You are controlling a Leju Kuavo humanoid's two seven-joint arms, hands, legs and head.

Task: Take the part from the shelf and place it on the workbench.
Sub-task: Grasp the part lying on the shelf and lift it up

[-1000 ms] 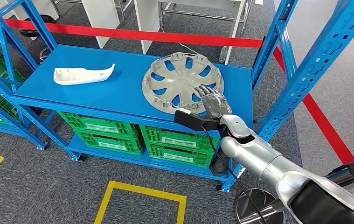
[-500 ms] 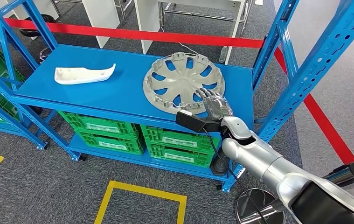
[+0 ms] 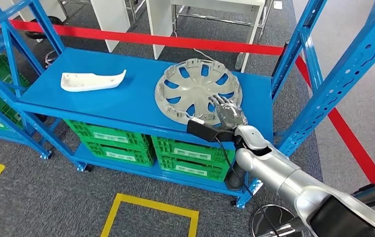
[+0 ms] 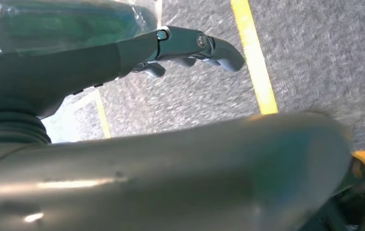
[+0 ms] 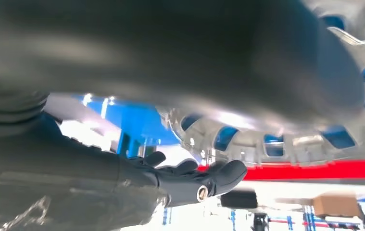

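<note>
Well to the left of the fingers, a white curved plastic trim piece [image 3: 93, 80] lies on the blue metal shelf [image 3: 126, 98]. The grey round plastic wheel cover [image 3: 198, 88] sits there too, its near rim under the right hand [image 3: 229, 113], whose fingers [image 3: 223, 103] lie on it; whether they grip, I cannot tell. Lifting and carrying to the workbench remain. The left hand [image 4: 190, 45] hangs over carpet, fingers loosely apart, holding nothing.

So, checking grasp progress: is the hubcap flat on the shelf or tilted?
Flat: the hubcap has its near edge down on the shelf at the right robot hand.
</note>
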